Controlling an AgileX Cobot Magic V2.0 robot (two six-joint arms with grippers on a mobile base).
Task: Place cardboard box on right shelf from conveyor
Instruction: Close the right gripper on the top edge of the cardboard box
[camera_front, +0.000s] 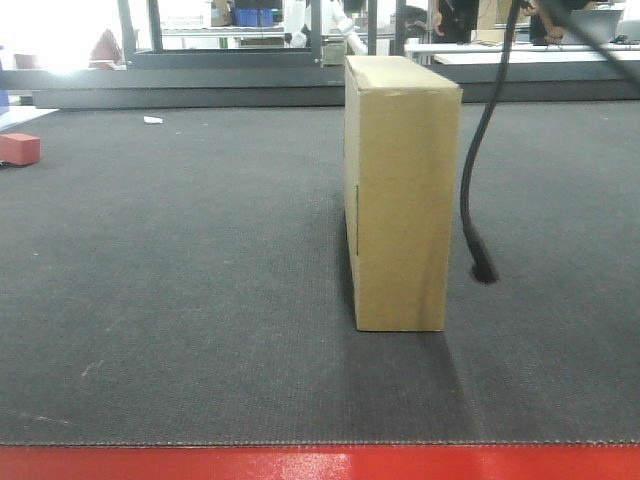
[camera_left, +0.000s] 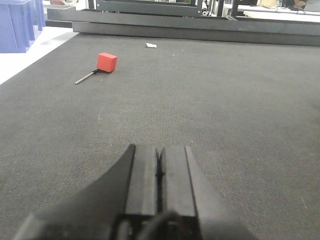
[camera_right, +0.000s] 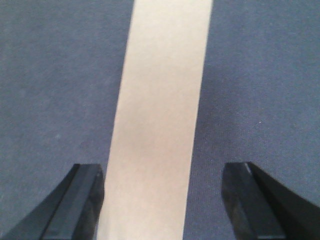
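Observation:
The tan cardboard box (camera_front: 402, 195) stands upright on its narrow side on the dark grey conveyor (camera_front: 180, 300), right of centre. In the right wrist view its narrow top face (camera_right: 160, 115) runs up the frame, with my right gripper (camera_right: 162, 195) open above it, one finger on each side; the left finger is close to the box's edge and the right one stands apart. My left gripper (camera_left: 159, 172) is shut with nothing in it, low over bare belt (camera_left: 225, 110). The right shelf is out of view.
A small red block (camera_front: 19, 148) with a thin rod lies on the belt at far left, also the red block (camera_left: 106, 62) in the left wrist view. A black cable (camera_front: 485, 150) hangs just right of the box. Blue bin (camera_left: 17, 22) at far left.

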